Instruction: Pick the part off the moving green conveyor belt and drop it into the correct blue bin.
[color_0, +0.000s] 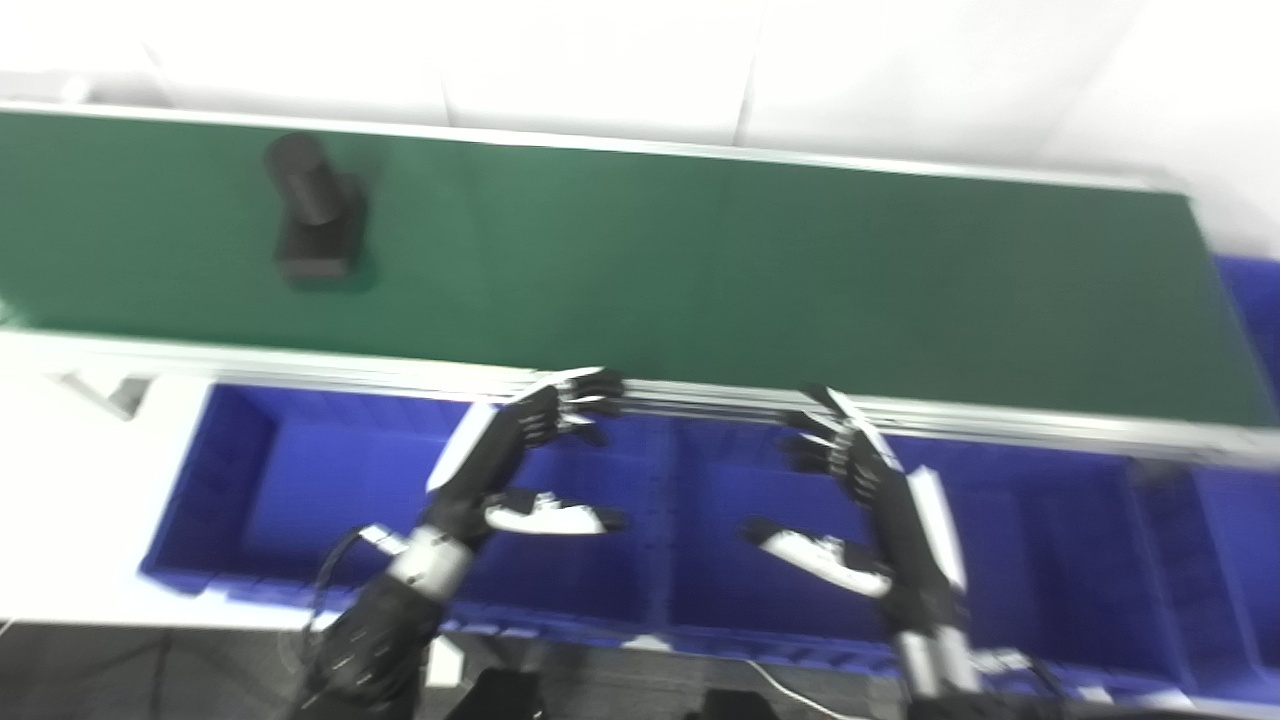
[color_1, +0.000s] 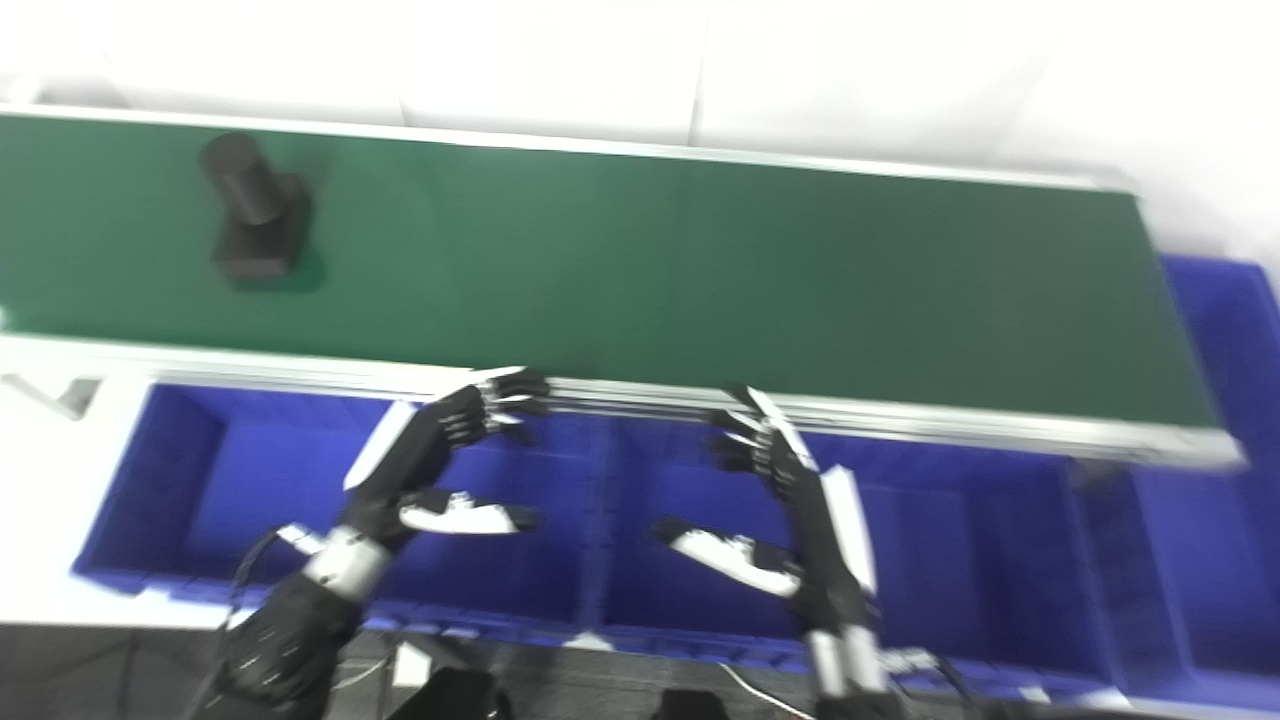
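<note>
A black part (color_0: 315, 208), a cylinder standing on a square base, sits on the green conveyor belt (color_0: 700, 260) at its far left. It also shows in the right eye view (color_1: 255, 208). My left hand (color_0: 525, 450) is open and empty, above the blue bins (color_0: 260, 480) near the belt's front rail. My right hand (color_0: 860, 500) is open and empty too, over the middle bin. Both hands are well right of the part and hold nothing.
A row of blue bins runs along the belt's near side, with another blue bin (color_0: 1255, 300) past the belt's right end. A metal rail (color_0: 1000, 415) edges the belt in front. A white wall stands behind. The pictures are blurred.
</note>
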